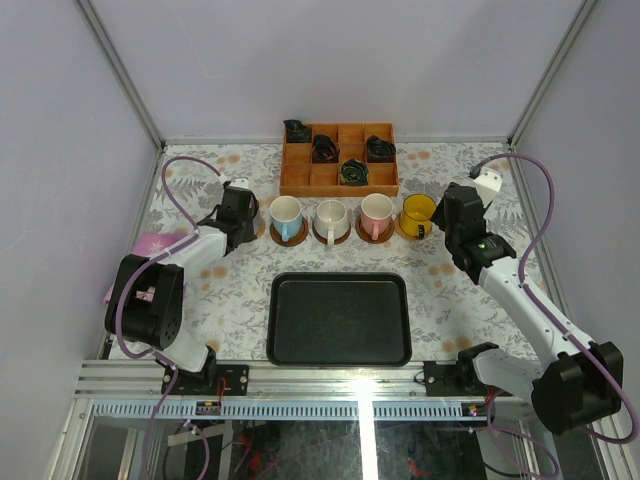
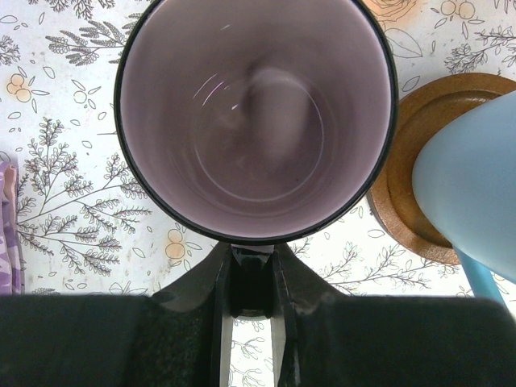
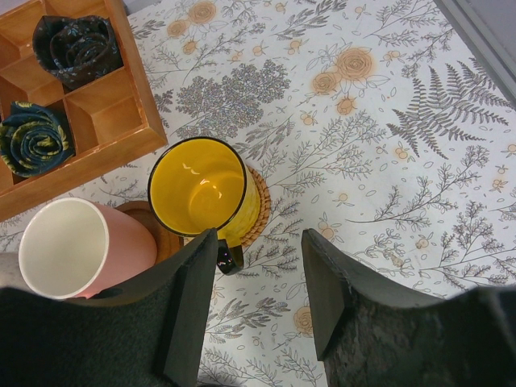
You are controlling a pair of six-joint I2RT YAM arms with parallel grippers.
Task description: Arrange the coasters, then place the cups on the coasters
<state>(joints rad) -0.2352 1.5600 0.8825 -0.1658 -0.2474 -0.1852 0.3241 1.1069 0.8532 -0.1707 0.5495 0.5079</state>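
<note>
Only the wrist view shows my left fingers (image 2: 219, 282) pinching the glossy mauve cup (image 2: 254, 121) by its handle, beside the blue cup (image 2: 472, 193). My right fingers (image 3: 193, 298) gape empty beside the yellow cup (image 3: 197, 189) on its woven coaster (image 3: 260, 218).

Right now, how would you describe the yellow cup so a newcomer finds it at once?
Start at the orange wooden grid box at the far side of the table; a row of cups runs just in front of it. The yellow cup ends that row on the right, beside the pink cup, on a woven coaster. It alone is bright yellow with a dark rim.
</note>
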